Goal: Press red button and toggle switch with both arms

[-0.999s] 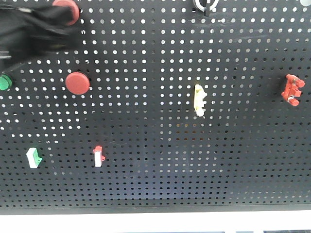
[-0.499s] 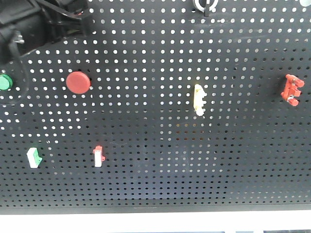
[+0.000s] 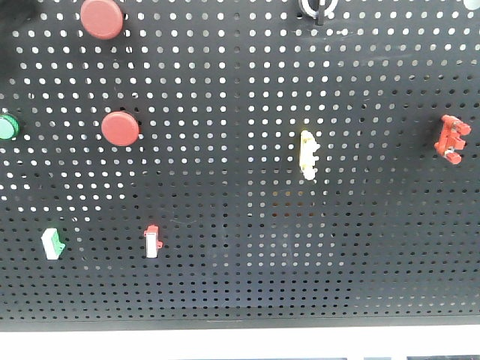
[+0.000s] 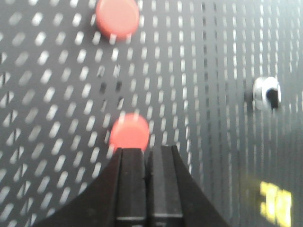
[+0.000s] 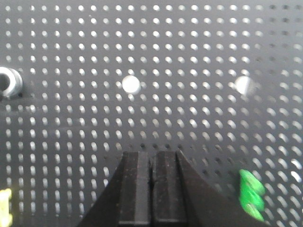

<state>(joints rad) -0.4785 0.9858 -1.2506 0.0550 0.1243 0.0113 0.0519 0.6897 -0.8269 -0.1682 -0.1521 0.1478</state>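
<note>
Two round red buttons sit on the black pegboard [image 3: 240, 225], one at the top left [image 3: 101, 19] and one below it [image 3: 120, 128]. Toggle switches on the board are a yellow one [image 3: 307, 154], a red one [image 3: 452, 139], a red-and-white one [image 3: 151, 241] and a green-and-white one [image 3: 52, 244]. In the left wrist view my left gripper [image 4: 147, 150] is shut and empty, its tips just short of a red button [image 4: 129, 132]; another red button [image 4: 117, 18] lies beyond. My right gripper [image 5: 152, 153] is shut and empty, facing bare pegboard left of a green switch [image 5: 251, 195].
A green button [image 3: 6, 126] sits at the left edge and a silver knob [image 3: 316, 7] at the top. The knob [image 4: 266, 93] and the yellow switch [image 4: 275, 203] show in the left wrist view. A silver ring [image 5: 9, 82] shows in the right wrist view.
My left arm, which covered the upper red button in the front view, has drawn back to the upper left corner of that view. The upper button now shows whole.
</note>
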